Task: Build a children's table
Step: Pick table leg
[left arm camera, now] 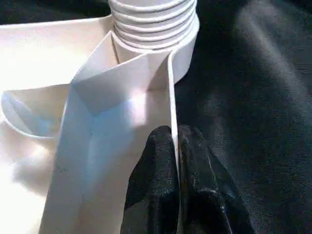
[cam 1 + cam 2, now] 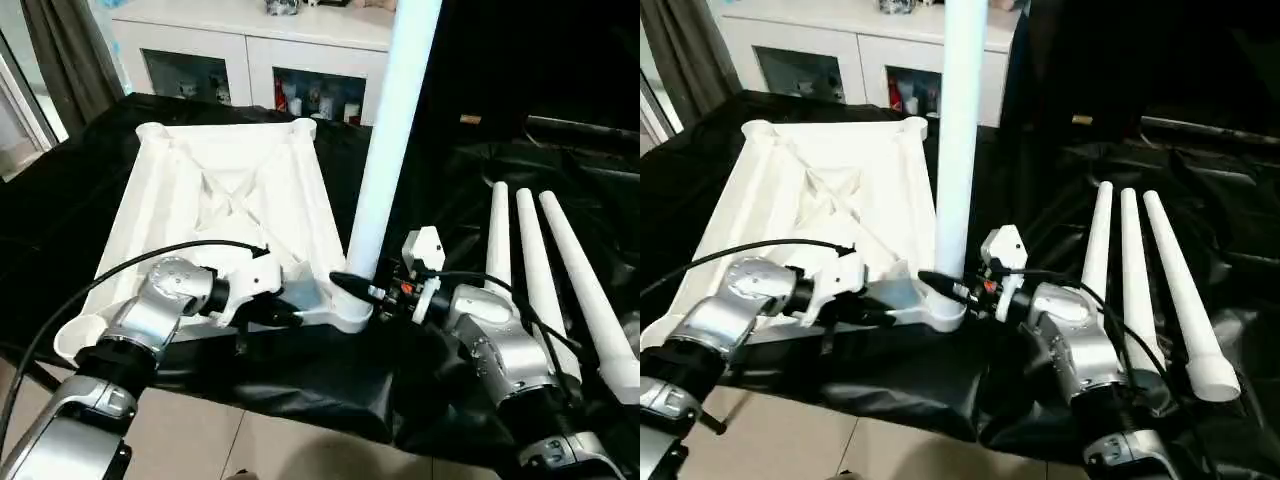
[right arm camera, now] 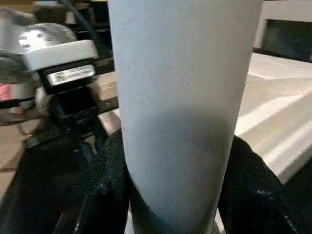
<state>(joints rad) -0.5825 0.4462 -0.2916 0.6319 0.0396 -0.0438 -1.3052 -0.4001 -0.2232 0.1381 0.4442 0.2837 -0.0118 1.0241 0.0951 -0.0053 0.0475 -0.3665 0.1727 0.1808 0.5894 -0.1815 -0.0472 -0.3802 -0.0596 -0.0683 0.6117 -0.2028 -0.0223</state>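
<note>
White leg (image 2: 385, 160) between right end effector (image 2: 362, 290) fingers

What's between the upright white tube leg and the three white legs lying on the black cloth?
The right gripper and its silver forearm, over black cloth, in the left eye view.

- Table top (image 2: 225, 190): white plastic, smooth, faintly glossy.
- Upright leg (image 2: 390, 140): smooth white plastic; ridged thread at its base beside the left hand (image 1: 175, 180).
- Hand fingers (image 3: 105, 195): black, matt, finely textured.
- Cloth (image 2: 470, 180): black, shiny, creased.
- Forearms (image 2: 505, 350): satin silver metal.
</note>
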